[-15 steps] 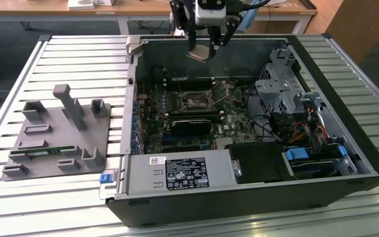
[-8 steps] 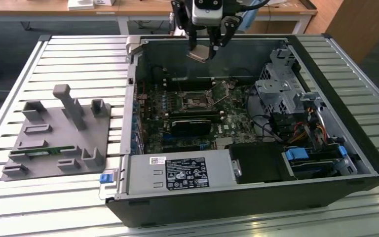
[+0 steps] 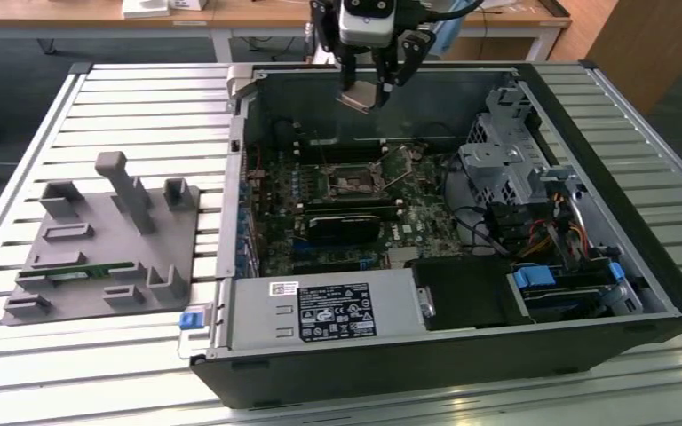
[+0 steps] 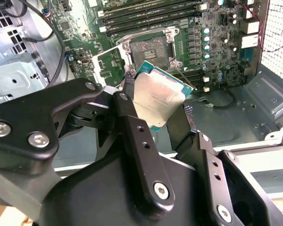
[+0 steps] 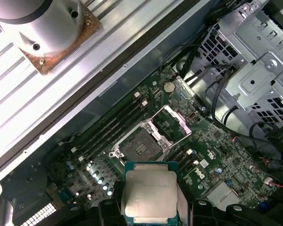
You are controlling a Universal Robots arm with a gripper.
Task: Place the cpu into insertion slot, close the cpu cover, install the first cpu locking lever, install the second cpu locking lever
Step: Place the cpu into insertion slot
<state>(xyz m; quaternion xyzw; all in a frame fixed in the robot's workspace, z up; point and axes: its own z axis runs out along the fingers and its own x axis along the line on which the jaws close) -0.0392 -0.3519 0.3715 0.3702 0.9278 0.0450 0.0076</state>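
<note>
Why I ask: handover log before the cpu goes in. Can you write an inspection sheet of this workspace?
Surface: slatted metal table bearing an open computer case.
Job's things: cpu held above the case; slot empty; cover swung open.
Clutter: grey fixture tray on the table, at the exterior view's left of the case.
Gripper: gripper shut on the cpu.
Cables: coloured wires by the drive cage.
Surroundings: wooden desks behind the table.
</note>
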